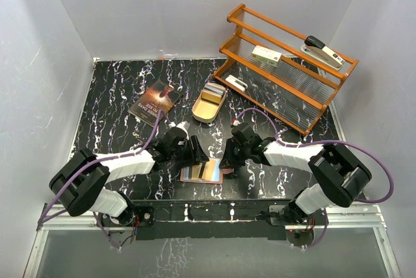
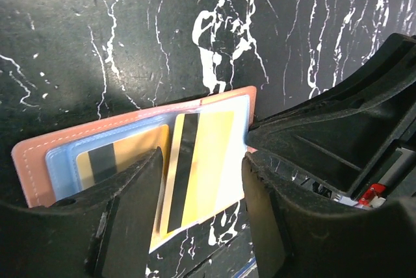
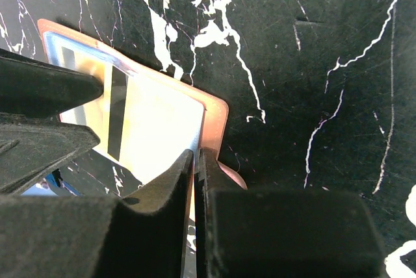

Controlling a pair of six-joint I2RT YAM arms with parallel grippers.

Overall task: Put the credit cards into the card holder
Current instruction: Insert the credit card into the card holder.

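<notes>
2 glossy rect. credit cards (image 2: 201, 161) on flat leather card holder (image 2: 32, 164).

Overhead view: bright, even, diffuse light from above, bounced by the white walls (image 1: 162, 5); shadows on the table (image 1: 117, 96) are soft. Wrist views: dimmer, with the near fingers (image 2: 130, 226) dark and out of focus. In the right wrist view, glare bleaches the gold card (image 3: 162, 125) pale.
</notes>
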